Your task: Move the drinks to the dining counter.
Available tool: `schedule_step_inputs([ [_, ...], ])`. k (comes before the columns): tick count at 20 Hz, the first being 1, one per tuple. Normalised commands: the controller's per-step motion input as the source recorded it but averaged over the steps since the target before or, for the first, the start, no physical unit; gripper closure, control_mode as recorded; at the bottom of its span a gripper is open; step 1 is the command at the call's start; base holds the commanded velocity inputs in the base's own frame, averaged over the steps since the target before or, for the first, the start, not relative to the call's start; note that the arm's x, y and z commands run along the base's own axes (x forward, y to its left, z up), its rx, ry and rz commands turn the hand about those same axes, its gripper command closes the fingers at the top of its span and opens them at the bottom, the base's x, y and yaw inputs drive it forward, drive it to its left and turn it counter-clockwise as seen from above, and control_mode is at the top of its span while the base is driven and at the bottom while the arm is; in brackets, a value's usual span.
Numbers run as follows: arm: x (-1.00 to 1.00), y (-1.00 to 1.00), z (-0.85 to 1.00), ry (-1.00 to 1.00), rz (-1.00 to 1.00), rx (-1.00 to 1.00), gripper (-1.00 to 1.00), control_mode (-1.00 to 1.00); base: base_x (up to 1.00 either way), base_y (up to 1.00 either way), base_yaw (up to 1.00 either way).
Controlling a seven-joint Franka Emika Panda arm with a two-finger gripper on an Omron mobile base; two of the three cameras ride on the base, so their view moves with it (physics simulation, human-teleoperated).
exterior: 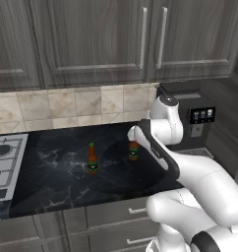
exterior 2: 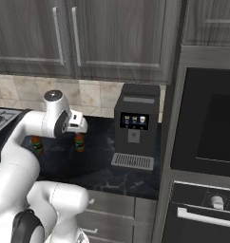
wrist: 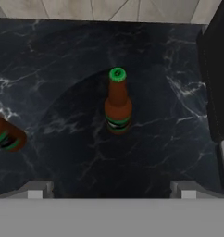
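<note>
Two brown bottles with green caps stand upright on the black wall counter [exterior: 52,172]. One bottle [exterior: 92,160] is toward the stove; in the right base view my arm partly covers it [exterior 2: 37,144]. The other bottle [exterior: 133,150] [exterior 2: 80,142] stands centred in the hand view [wrist: 117,104], with the first one cut off at that view's left edge [wrist: 5,135]. My gripper [wrist: 111,189] [exterior 2: 79,127] hangs above the second bottle, open, fingertips [wrist: 35,189] wide apart and holding nothing. The dining counter is out of view.
A black coffee machine [exterior: 194,118] [exterior 2: 136,123] stands just right of the bottles, its dark side close by in the hand view [wrist: 220,69]. A stove [exterior: 3,162] is at the left and a wall oven [exterior 2: 207,142] at the far right. Cabinets [exterior: 91,39] hang overhead.
</note>
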Motion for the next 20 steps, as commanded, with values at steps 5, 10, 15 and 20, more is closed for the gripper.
schedule_step_inputs([
  [5,0.23,0.0,-0.03,0.0,0.0,0.02,-1.0,-1.0,0.0,0.0,0.0],
  [10,0.19,0.0,-0.04,0.0,0.0,0.01,-1.0,-1.0,0.0,0.0,0.0],
  [15,0.15,0.0,0.0,0.0,0.0,0.0,-1.0,-1.0,0.0,0.0,0.0],
  [20,0.16,0.0,-0.01,0.0,0.0,0.0,-1.0,-1.0,0.0,0.0,0.0],
])
